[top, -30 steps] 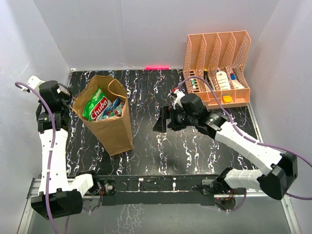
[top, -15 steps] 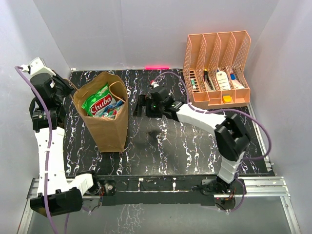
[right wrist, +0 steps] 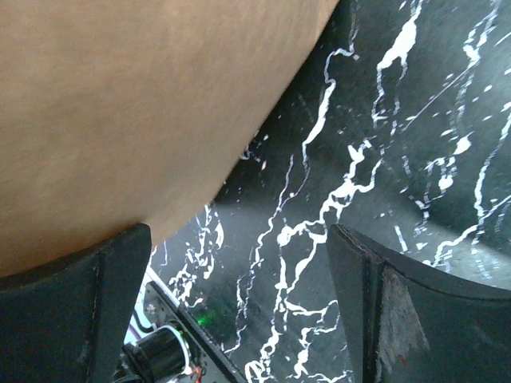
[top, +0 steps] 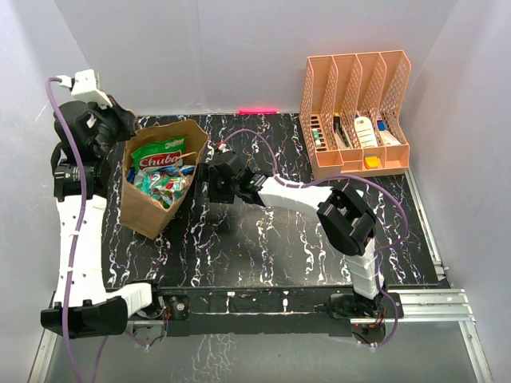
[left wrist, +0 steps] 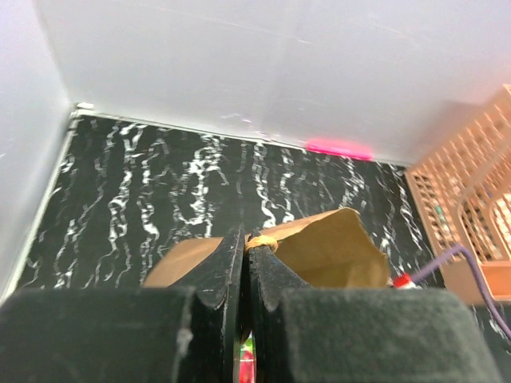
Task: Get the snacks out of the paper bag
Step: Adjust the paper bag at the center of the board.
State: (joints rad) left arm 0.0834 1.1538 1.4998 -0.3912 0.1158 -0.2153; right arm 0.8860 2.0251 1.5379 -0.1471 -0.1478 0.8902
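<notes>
The brown paper bag point(top: 152, 209) stands tilted at the table's left with its mouth open upward. Inside it are the snacks: a large green packet point(top: 158, 155) and smaller teal and red packets point(top: 164, 185). My left gripper point(top: 121, 132) is shut on the bag's twisted handle; the left wrist view shows its jaws point(left wrist: 243, 239) pinching it. My right gripper point(top: 207, 182) is open beside the bag's right wall. In the right wrist view the bag's wall point(right wrist: 120, 104) fills the upper left, just past the open gripper point(right wrist: 238, 235).
An orange slotted file rack point(top: 355, 112) with small bottles stands at the back right; it also shows in the left wrist view point(left wrist: 471, 183). White walls close the table on three sides. A pink strip point(top: 257, 110) lies at the back edge.
My left gripper has risen and pulled the bag's rim back, tilting the bag and shifting it left. My right gripper has swept left across the table to the bag's right side.
</notes>
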